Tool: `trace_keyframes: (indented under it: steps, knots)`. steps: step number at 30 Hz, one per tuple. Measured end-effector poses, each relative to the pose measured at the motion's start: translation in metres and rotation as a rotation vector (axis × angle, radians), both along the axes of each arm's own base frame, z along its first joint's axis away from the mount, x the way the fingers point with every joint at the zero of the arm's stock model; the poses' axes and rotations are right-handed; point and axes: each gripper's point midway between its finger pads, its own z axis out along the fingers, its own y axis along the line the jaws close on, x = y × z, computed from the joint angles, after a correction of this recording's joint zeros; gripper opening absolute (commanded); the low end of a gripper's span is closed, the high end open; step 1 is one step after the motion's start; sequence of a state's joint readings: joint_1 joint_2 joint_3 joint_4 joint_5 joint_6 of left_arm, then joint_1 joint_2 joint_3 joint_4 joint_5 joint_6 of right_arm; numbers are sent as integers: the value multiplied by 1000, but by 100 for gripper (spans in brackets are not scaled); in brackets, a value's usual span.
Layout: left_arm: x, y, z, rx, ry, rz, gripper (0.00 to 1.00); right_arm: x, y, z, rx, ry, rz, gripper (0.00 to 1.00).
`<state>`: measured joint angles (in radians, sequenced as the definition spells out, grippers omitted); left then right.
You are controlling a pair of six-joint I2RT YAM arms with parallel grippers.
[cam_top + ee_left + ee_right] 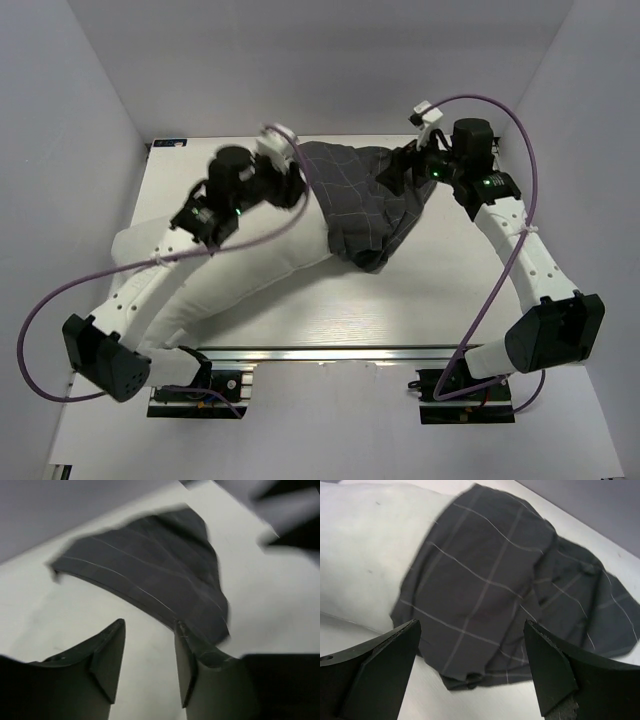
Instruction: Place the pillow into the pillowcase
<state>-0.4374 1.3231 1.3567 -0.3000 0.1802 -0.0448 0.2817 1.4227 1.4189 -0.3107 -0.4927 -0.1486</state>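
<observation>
- Grey cloth with thin light lines, the pillowcase (365, 205), is being worn over the far end of the pillow (260, 275); the rest of the white pillow is being left bare, lying slantwise on the table (400, 300)
- The left gripper (148, 630) is being held just beside the pillowcase's edge; its fingers are being held apart, and nothing is being pinched
- The right gripper (471, 630) is being held near the pillowcase's right end; its fingers are being spread very wide, and nothing is being pinched
</observation>
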Motion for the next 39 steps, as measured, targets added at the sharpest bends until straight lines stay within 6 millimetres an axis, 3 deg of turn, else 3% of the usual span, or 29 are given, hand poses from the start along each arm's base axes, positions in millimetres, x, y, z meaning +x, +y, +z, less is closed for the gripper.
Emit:
trace_keyframes:
  steps: [2, 5, 10, 15, 20, 22, 23, 24, 26, 27, 30, 34, 39]
  knots:
    - [-44, -35, -29, 79, 31, -136, 62, 2, -15, -10, -3, 21, -37, 88]
    - [-95, -50, -81, 224, 95, -232, 68, 1, -36, -18, -6, 31, -85, 88]
    - [-125, -50, -139, 466, 117, -249, 78, -8, -57, -15, 1, 16, -128, 88]
    - [-114, -38, -179, 690, 73, -145, 81, -19, -58, -15, 8, 13, -121, 88]
    - [-91, -9, -239, 944, 75, 3, 79, -30, -57, -19, 12, 24, -104, 88]
    - [-80, -2, -256, 1027, 67, 62, 70, -35, -58, -21, 11, 25, -99, 88]
    - [-76, 0, -262, 1058, 60, 93, 51, -38, -57, -21, 12, 26, -95, 88]
    - [-71, 3, -267, 1089, 54, 120, 40, -40, -58, -22, 12, 27, -94, 88]
    - [-61, 9, -271, 1131, 44, 197, 20, -44, -57, -23, 15, 29, -92, 87]
    - [-55, 10, -271, 1135, 43, 229, 0, -46, -57, -24, 17, 32, -92, 87]
    - [-38, 8, -257, 1099, 49, 301, 0, -54, -58, -28, 20, 41, -92, 87]
    - [-13, -9, -218, 965, 63, 341, 0, -62, -60, -33, 17, 47, -92, 87]
    - [19, -23, -154, 573, 179, 276, 0, -70, -60, -33, 18, 36, -89, 87]
